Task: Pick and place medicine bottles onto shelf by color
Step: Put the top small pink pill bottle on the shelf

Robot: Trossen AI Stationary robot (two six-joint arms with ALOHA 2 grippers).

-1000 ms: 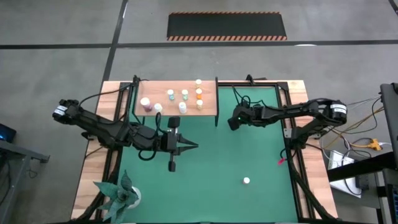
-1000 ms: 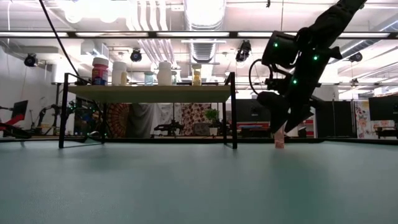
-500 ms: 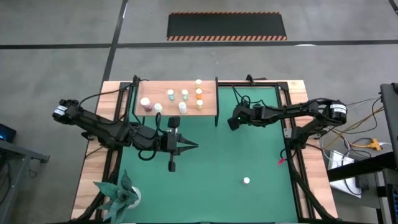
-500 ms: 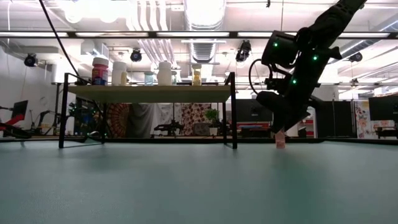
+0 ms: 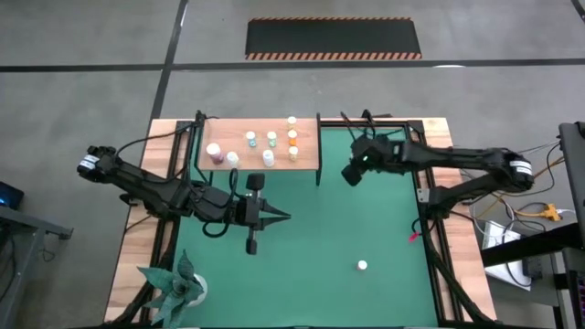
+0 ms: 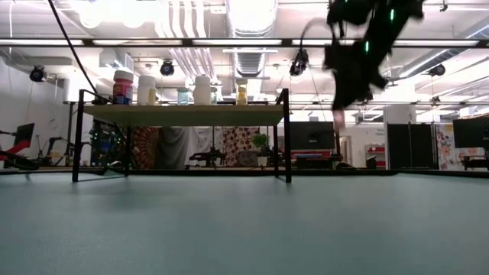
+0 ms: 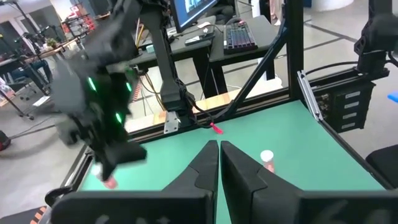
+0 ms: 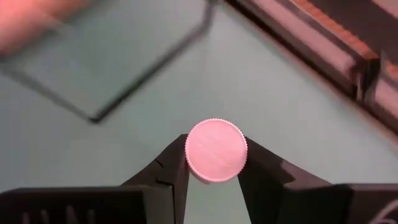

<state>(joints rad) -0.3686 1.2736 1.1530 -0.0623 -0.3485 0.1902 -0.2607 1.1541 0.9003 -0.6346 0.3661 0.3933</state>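
My right gripper (image 5: 351,173) hangs above the green mat (image 5: 366,228), right of the shelf (image 5: 259,144), shut on a pink medicine bottle (image 6: 337,118). The wooden shelf stands on thin black posts at the far left and bears several bottles (image 5: 271,139). One white-capped bottle (image 5: 363,266) stands alone on the mat near the front right. My left gripper (image 5: 285,217) is shut on nothing, in front of the shelf. My right gripper pinches the bottle's round cap (image 8: 216,150) between its two fingers, one on either side. The fingers come from above and point down. The bottle hangs below them, roughly upright and clear of the mat.
A paper plant (image 5: 178,288) stands at the near left corner. The black frame rails (image 5: 422,183) run along the mat's edges. Open mat lies between the shelf and the lone bottle.
My right gripper has shut on the pink bottle that stood on the mat. It has then risen with the bottle, drifting a little toward the far edge. The bottle now hangs clear of the mat, about as high as the shelf board.
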